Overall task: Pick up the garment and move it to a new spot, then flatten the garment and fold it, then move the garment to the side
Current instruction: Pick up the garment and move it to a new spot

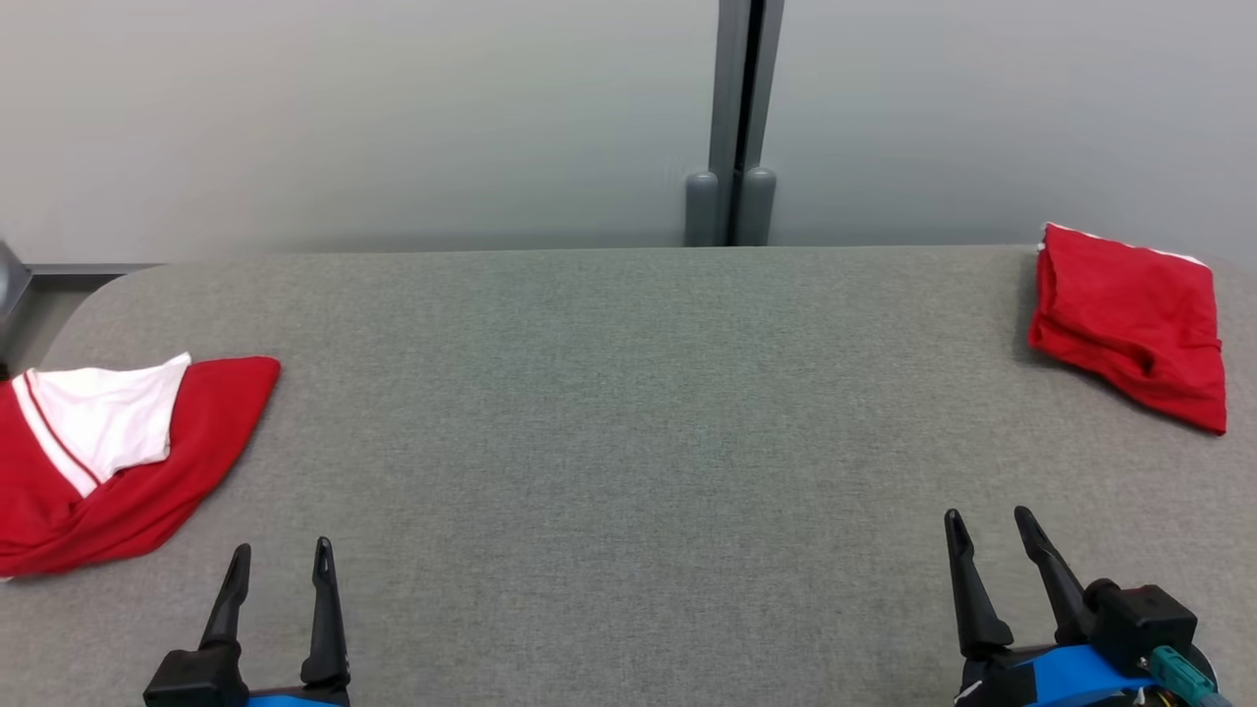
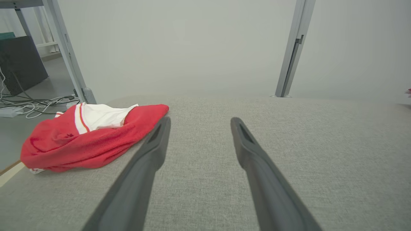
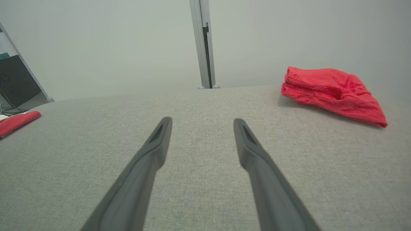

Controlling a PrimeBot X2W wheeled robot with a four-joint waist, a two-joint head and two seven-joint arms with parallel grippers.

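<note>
Head view first: both arms are parked along the bottom of the frame, left gripper (image 1: 282,546) lower left and right gripper (image 1: 986,514) lower right. Both have their fingers spread with nothing between them. The rumpled red-and-white garment (image 1: 128,462) sits at the left edge of the grey table (image 1: 628,412), partly cut off by the frame. A folded red garment (image 1: 1129,324) lies upper right, well apart from it.

Left wrist view: fingers wide and empty over bare tabletop. The rumpled piece is at mid left, near one fingertip, though I can't tell if it's touching.

Right wrist view: same spread, empty. The folded piece is upper right, and a sliver of red shows at the far left edge.

My read is that the folded one looks done and set aside. The rumpled one isn't picked up yet, so moving, flattening, folding and shifting it aside are all left to do.
</note>
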